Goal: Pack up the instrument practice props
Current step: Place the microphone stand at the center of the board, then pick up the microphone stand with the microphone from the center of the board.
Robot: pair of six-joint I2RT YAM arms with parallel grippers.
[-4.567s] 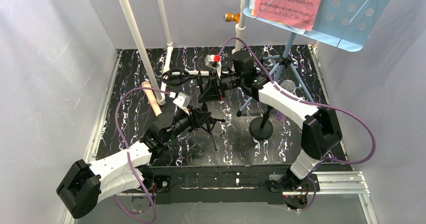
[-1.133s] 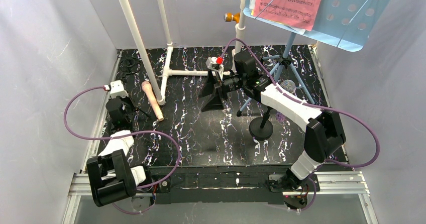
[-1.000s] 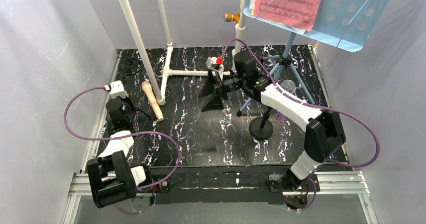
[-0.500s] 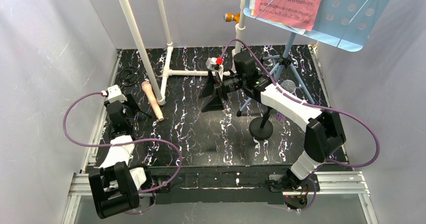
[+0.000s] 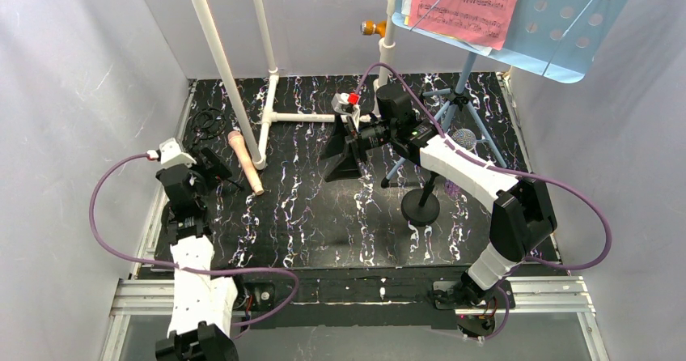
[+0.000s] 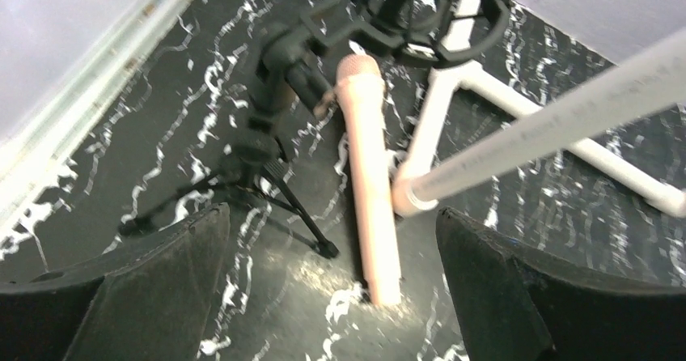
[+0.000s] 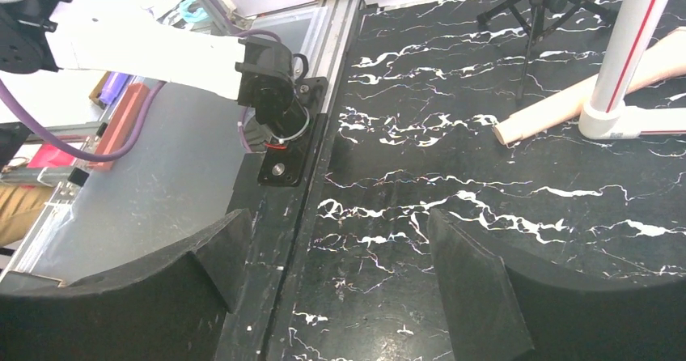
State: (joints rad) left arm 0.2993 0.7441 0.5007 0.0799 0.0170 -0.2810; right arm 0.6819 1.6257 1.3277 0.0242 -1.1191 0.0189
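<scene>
Left fingers (image 6: pixel 154 288) withdrawn, pink microphone (image 6: pixel 370 183) ahead (untouched)

Left arm (image 5: pixel 192 272) runs straight up the left edge of the worktop (image 5: pixel 323 231), wrist bent inward. Left gripper (image 5: pixel 213 167) (image 6: pixel 328 223) has jaws spread wide. Right arm (image 5: pixel 465 167) elbows at the right and reaches diagonally to centre-back. Right gripper (image 5: pixel 344 152) (image 7: pixel 332 227) has jaws wide apart, high over the worktop.
</scene>
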